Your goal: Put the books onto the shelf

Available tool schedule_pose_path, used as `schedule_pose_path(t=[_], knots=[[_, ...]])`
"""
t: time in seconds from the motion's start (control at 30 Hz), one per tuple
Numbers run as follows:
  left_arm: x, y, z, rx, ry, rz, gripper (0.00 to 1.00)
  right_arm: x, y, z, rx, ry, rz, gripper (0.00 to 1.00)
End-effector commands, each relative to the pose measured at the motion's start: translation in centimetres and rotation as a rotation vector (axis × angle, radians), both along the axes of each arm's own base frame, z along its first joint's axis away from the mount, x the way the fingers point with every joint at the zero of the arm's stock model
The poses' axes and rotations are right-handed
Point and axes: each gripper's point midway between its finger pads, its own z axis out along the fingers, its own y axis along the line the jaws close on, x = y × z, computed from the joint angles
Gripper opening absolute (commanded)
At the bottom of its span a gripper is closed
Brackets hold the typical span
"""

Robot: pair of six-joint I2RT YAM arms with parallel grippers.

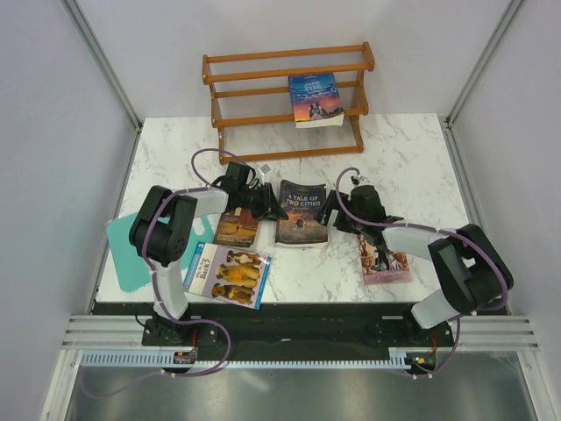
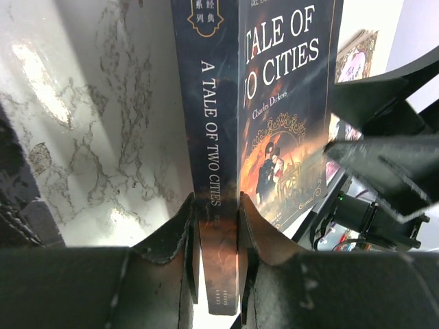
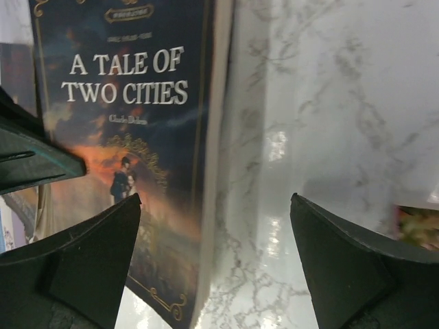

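- Your left claw is clamped on the spine of the dark book "A Tale of Two Cities", at the middle of the desk, in front of the shelf.
- Your right claw gapes wide at that book's other long edge, holding nothing.
- The blue "Jane Eyre" rests on the shelf's right side.
- The brown-orange book, dog book and pink book lie on the desk.

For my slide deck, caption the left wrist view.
Left gripper pinches the spine of A Tale of Two Cities.
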Motion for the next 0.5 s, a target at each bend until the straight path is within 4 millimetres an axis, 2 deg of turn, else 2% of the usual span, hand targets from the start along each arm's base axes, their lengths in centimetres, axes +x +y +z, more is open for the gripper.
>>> schedule_pose_path(t=[0.0, 0.13, 0.23, 0.27, 0.33, 0.37, 0.43, 0.47], knots=[[0.8, 0.1, -0.4, 0.041, -0.051, -0.009, 0.02, 1.8, 3.5, 2.3, 0.087, -0.069, 0.052, 0.96], [0.6, -0.1, -0.5, 0.039, -0.048, -0.016, 0.04, 1.6, 4.6, 1.9, 0.096, -0.056, 0.078, 0.92], [0.5, -0.6, -0.5, 0.028, -0.050, -0.029, 0.15, 1.2, 5.6, 1.3, 0.104, -0.035, 0.110, 0.86], [0.4, -0.7, -0.5, 0.025, -0.048, -0.032, 0.23, 1.2, 6.0, 1.1, 0.107, -0.029, 0.120, 0.71], [0.5, -1.5, -0.2, 0.001, -0.060, -0.041, 0.34, 1.1, 6.8, 1.1, 0.123, -0.028, 0.137, 0.56], [0.4, -1.8, 0.0, -0.016, -0.062, -0.052, 0.47, 1.1, 7.3, 0.8, 0.126, -0.018, 0.155, 0.44], [0.3, -2.7, 0.5, -0.047, -0.077, -0.061, 0.55, 1.0, 8.0, 0.7, 0.134, -0.015, 0.175, 0.34], [0.2, -3.1, 0.8, -0.061, -0.081, -0.070, 0.63, 0.9, 8.4, 0.5, 0.142, -0.008, 0.189, 0.26]])
